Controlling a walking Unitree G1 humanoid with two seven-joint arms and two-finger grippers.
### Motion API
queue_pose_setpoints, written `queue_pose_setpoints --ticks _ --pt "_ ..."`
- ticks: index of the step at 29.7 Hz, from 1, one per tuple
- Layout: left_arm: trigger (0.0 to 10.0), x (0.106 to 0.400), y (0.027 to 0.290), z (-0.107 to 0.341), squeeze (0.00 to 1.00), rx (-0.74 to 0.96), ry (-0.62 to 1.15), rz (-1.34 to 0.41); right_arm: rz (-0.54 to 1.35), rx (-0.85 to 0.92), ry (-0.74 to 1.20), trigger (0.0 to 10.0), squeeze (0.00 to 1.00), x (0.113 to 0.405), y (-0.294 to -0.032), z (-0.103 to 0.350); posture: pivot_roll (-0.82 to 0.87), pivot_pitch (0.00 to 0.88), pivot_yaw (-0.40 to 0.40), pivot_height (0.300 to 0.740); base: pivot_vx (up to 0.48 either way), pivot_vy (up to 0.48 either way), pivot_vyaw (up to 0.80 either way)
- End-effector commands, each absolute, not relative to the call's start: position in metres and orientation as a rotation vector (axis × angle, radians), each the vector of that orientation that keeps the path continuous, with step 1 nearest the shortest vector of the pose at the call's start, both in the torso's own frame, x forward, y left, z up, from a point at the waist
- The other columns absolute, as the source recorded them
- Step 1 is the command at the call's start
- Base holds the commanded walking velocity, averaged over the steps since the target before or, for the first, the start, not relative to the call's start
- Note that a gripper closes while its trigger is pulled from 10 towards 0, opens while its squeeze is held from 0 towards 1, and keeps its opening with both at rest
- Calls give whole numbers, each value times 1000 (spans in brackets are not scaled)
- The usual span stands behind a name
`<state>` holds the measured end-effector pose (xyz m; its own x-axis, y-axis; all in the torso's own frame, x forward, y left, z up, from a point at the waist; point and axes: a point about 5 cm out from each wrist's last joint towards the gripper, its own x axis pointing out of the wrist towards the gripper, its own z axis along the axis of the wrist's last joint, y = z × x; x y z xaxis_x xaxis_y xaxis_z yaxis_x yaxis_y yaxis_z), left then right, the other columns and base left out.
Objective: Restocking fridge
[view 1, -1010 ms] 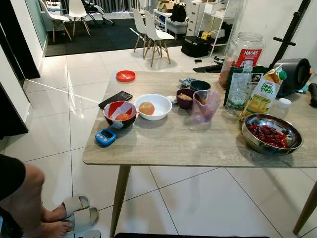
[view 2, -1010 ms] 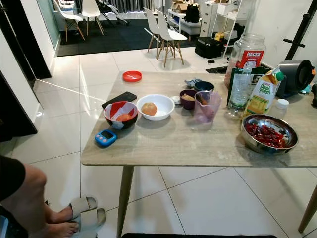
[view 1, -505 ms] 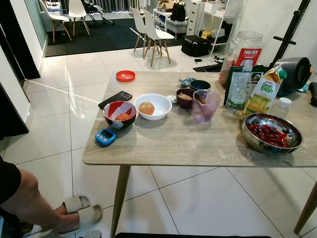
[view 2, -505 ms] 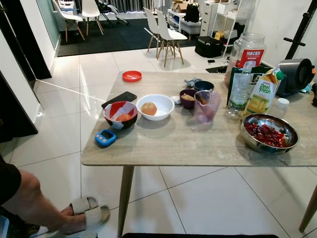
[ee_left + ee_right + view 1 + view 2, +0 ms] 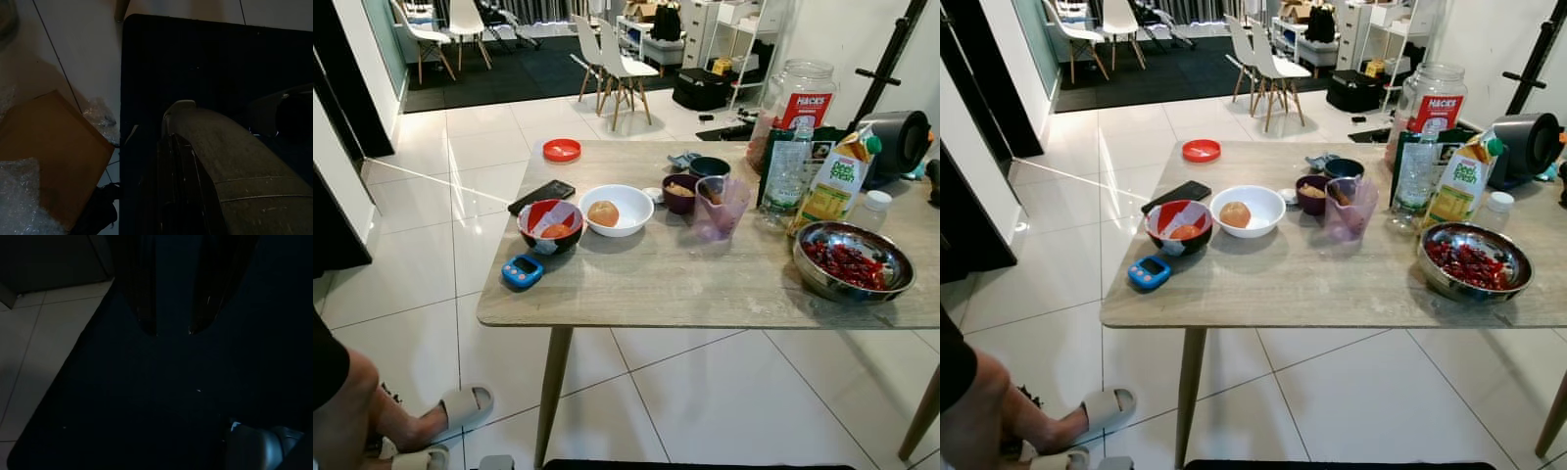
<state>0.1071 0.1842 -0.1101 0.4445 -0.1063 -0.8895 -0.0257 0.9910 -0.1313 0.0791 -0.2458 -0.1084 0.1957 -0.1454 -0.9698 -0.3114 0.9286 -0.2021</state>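
A wooden table (image 5: 656, 284) holds the food. A green and yellow juice carton (image 5: 837, 186) stands at the right beside a clear water bottle (image 5: 786, 171) and a large HACKS jar (image 5: 800, 98). A steel bowl of red pieces (image 5: 850, 262) sits near the right front. A purple measuring cup (image 5: 721, 208), a white bowl with a round brown item (image 5: 616, 210) and a red bowl (image 5: 550, 225) stand mid-table. Both arms hang low. The left gripper (image 5: 176, 191) is dark above a black mat. The right gripper (image 5: 173, 330) hangs open over the same mat, holding nothing.
A person's leg (image 5: 347, 411) and sandals (image 5: 465, 403) are at the lower left by the table leg (image 5: 551, 392). A blue device (image 5: 523, 270), phone (image 5: 541, 196) and red lid (image 5: 562, 149) lie on the table's left side. White chairs (image 5: 617, 64) stand beyond. Cardboard (image 5: 49, 152) lies beside the mat.
The person's feet have shifted left and down toward the frame corner. The things on the table have not moved, and both arms still hang idle.
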Motion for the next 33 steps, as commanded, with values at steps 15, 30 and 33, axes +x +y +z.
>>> queue_pose_setpoints --ticks 15,30,33 --pt "10000 111 202 -107 0 -91 1128 -53 101 -343 1370 10000 0 75 -223 -115 -69 0 53 740 0 0 0" --pt "10000 123 208 -103 0 -143 1077 44 140 -379 1344 10000 0 81 -214 -115 2 0 -1 740 0 0 0" --pt "10000 122 208 -103 0 -147 1080 51 141 -379 1341 10000 0 81 -214 -115 1 0 -1 740 0 0 0"
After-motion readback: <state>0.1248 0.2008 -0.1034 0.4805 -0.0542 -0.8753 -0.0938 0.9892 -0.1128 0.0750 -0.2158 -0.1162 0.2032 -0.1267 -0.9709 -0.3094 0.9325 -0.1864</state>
